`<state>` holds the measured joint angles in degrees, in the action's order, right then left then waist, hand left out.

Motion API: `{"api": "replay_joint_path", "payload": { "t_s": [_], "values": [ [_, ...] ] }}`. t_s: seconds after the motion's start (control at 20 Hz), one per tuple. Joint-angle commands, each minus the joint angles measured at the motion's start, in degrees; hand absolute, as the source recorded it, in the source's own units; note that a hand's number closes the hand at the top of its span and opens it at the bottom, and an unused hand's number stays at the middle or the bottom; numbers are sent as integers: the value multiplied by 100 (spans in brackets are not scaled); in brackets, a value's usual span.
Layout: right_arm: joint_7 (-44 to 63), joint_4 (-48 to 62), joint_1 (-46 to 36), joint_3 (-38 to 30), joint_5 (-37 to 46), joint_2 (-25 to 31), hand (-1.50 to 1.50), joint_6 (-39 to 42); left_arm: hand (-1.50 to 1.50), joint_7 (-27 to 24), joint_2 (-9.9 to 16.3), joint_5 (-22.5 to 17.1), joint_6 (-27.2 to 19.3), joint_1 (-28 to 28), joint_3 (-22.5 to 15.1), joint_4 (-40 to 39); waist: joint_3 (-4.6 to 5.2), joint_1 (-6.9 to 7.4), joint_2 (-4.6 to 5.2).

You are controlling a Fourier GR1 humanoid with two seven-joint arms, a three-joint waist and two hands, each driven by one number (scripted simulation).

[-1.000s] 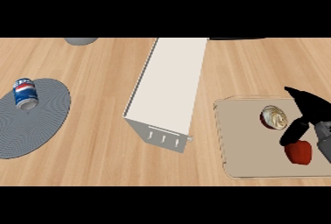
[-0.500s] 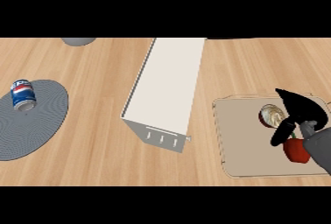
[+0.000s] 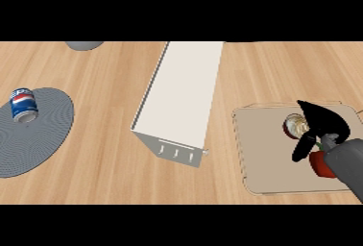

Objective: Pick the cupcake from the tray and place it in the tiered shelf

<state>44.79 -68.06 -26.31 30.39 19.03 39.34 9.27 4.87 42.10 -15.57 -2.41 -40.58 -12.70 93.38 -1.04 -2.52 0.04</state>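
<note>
Fingers of the right hand (image 3: 322,126) are spread and angled down over the cupcake (image 3: 296,125), which sits on the beige tray (image 3: 255,144); nothing is pinched yet. A red object (image 3: 324,164) lies just below the hand, partly covered by the forearm, so its kind cannot be made out. Closing should be centred on the cupcake, thumb and fingers on opposite sides, before lifting. Well to the hand's left the white tiered shelf (image 3: 181,96) is seen; farther still, a cola can (image 3: 22,104) rests on a grey plate (image 3: 42,139). The left hand is not shown.
</note>
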Motion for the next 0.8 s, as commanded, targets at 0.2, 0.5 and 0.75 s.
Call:
{"api": "replay_joint_path", "payload": {
  "t_s": [0.2,0.5,0.75],
  "values": [
    [-438,94,-87,181,138,-292,150,-76,0,-428,-746,-87,-235,1551,32,759,122,-168,23],
    [-608,281,-197,147,299,-369,150,-311,0,-505,-778,-74,-228,1495,15,797,123,-152,17],
    [-568,354,-317,150,616,-294,150,-600,0,-490,-790,-32,-307,1447,57,717,131,-204,-12]
  ]
}}
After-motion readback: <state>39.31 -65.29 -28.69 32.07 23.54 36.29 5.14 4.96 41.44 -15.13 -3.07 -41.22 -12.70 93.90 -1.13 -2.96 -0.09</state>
